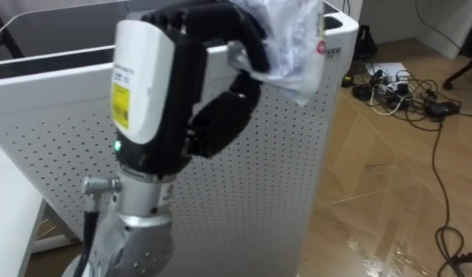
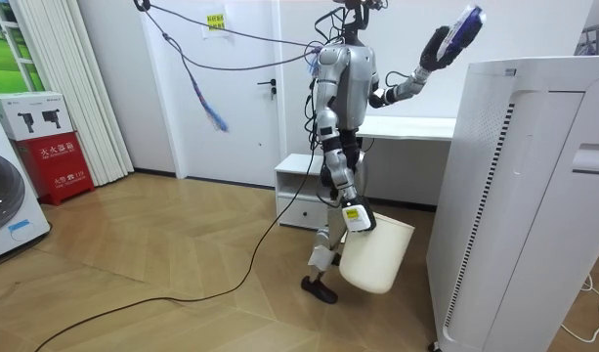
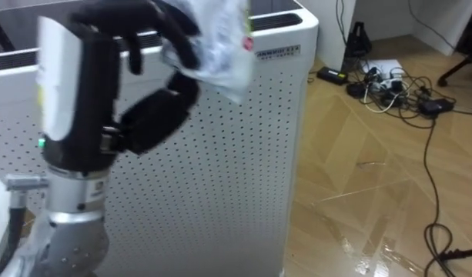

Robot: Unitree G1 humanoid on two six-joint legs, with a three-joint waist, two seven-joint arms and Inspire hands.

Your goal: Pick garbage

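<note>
My left hand (image 1: 151, 85) is raised in front of my head, its dark fingers curled round a crumpled white and blue plastic wrapper (image 1: 293, 38) with a red mark. It holds the wrapper above the top edge of a tall white perforated appliance (image 1: 251, 169). In the room view the same left hand (image 2: 438, 44) is lifted high with the wrapper (image 2: 465, 22) beside that appliance (image 2: 519, 196). My right hand (image 2: 356, 217) hangs low at my side, gripping the rim of a white waste bin (image 2: 377, 256) that is off the floor.
I stand on wood floor between the tall appliance and a white desk (image 2: 406, 127) with a small white cabinet (image 2: 299, 186). Cables and a power strip (image 1: 397, 85) lie on the floor beyond the appliance. A washing machine (image 2: 6, 210) and a red box (image 2: 55, 161) stand at the room view's left.
</note>
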